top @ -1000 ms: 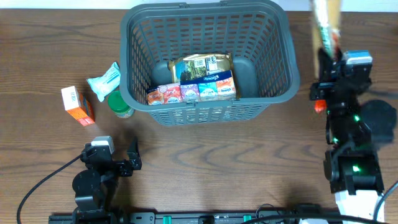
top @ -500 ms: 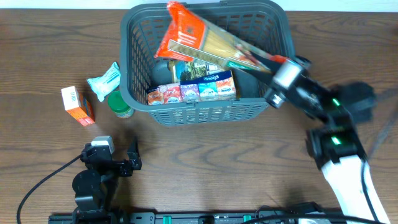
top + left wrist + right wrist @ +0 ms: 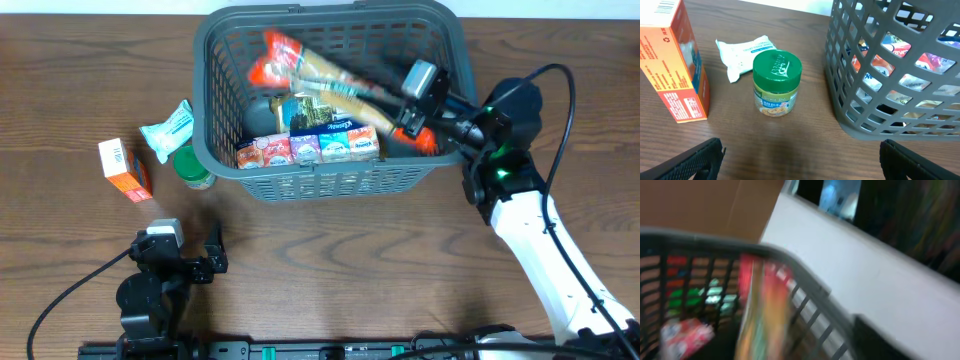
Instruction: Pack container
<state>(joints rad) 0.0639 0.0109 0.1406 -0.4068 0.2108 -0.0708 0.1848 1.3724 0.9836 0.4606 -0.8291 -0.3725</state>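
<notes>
The container (image 3: 330, 182), a dark grey lattice basket, stands at the table's back centre and also shows in the left wrist view (image 3: 880, 75) and the right wrist view (image 3: 790, 265). A long orange-red packet (image 3: 320, 75) lies slanted inside it, blurred. My right gripper (image 3: 400, 112) hangs over the basket's right side. In its own view the packet (image 3: 762, 315) stands apart from the one dark finger (image 3: 880, 340) that shows, so the jaws are open. My left gripper (image 3: 205, 262) rests low at the front left, wide open (image 3: 800, 162) and holding nothing.
In the basket lie a gold bag (image 3: 325, 105) and a row of small cartons (image 3: 310, 148). Left of it stand a green-lidded jar (image 3: 193, 167) (image 3: 776, 82), a white wipes pack (image 3: 168, 128) (image 3: 745, 52) and an orange-white box (image 3: 125, 168) (image 3: 675, 70).
My right arm swung the long packet from beyond the basket's right side over into the basket. The packet now sits lower inside and the jaws have parted from it. The left arm stayed still.
</notes>
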